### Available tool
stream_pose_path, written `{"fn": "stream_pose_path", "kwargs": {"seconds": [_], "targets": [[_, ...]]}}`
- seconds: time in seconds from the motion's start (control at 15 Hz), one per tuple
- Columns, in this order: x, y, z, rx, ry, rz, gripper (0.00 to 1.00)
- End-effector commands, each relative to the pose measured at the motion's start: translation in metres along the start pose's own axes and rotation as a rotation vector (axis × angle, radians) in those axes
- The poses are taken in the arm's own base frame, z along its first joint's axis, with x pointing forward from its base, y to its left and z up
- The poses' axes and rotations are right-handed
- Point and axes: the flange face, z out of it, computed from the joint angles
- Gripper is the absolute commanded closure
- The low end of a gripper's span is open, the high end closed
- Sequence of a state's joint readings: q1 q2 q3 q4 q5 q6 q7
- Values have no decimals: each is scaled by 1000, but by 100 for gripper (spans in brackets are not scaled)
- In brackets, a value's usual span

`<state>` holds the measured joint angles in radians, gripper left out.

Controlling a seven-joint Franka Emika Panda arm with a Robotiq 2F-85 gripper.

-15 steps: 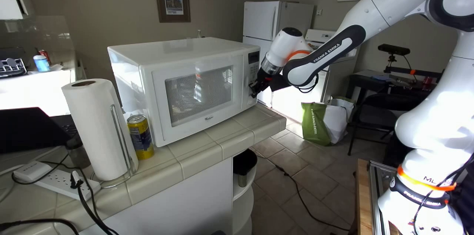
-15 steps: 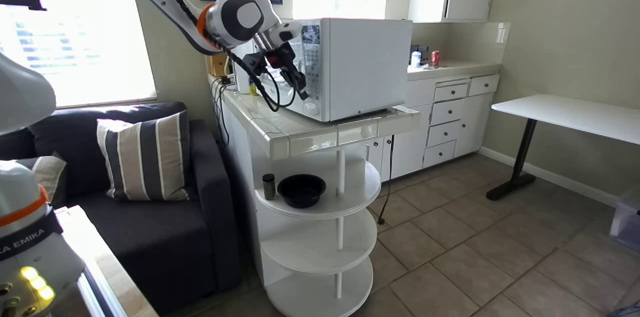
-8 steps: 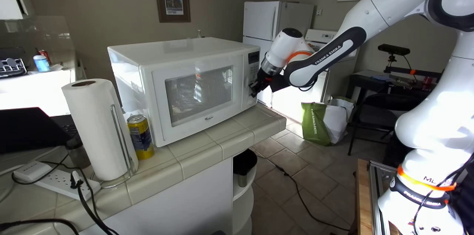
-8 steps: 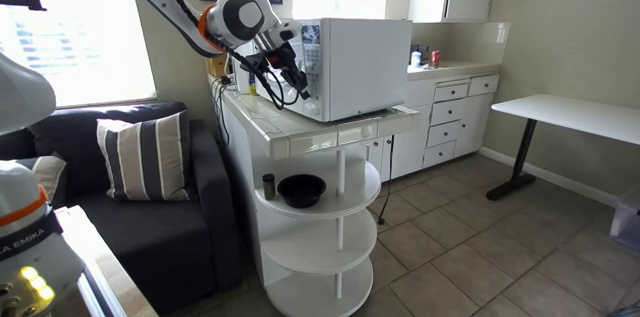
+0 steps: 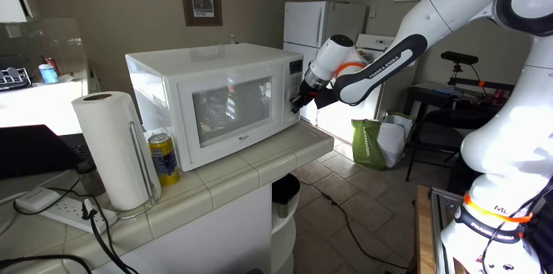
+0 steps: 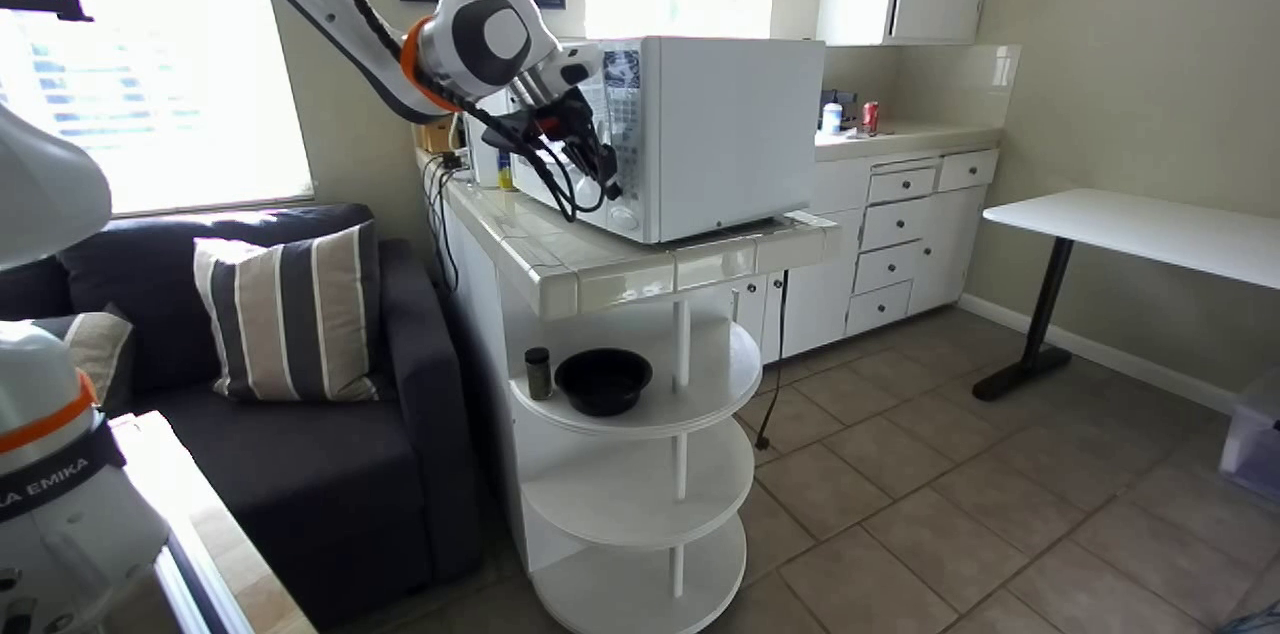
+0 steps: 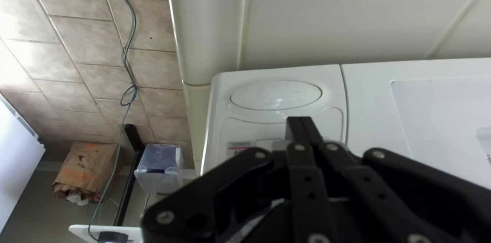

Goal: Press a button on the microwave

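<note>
The white microwave [image 5: 207, 60] stands on the tiled counter with its door shut. It also shows in an exterior view [image 6: 740, 134] and in the wrist view [image 7: 372, 109]. Its narrow control strip [image 7: 245, 130] holds a large oval button [image 7: 276, 95] at the bottom end, with smaller printed keys partly hidden behind my fingers. My gripper [image 7: 300, 120] is shut and empty, fingertips together, over the strip close to the oval button. In both exterior views the gripper [image 5: 295, 107] [image 6: 610, 186] is at the lower part of the strip. I cannot tell whether the tips touch it.
The tiled counter [image 5: 276, 153] ends just past the microwave. A paper towel roll [image 5: 114, 153] and a yellow can [image 5: 164, 159] stand at its other end. Below are round shelves with a black bowl [image 6: 603, 381]. A loose cable hangs by the gripper.
The wrist and forearm have dipped slightly and the hanging cable has shifted. The fingertips stay at nearly the same spot on the control strip. The microwave has not moved.
</note>
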<state>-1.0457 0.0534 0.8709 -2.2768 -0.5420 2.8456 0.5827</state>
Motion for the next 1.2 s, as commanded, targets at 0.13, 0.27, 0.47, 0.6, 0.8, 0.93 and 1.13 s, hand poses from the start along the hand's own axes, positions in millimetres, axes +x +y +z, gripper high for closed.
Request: {"fn": "stream_pose_path", "kwargs": {"seconds": [0.13,0.27,0.47,0.6,0.8,0.93,1.13], "targets": [[3,1,8,25,39,2,100],[4,5,10,23,59,2,100],[5,5,13,11,85,-8,100],[2,1,16,5,78,-9,100],[-10,-9,21,12,15,-2,100],[-18,-13,18,-17,-35,19,100],[-29,-27,20,42,-130,58,100]]}}
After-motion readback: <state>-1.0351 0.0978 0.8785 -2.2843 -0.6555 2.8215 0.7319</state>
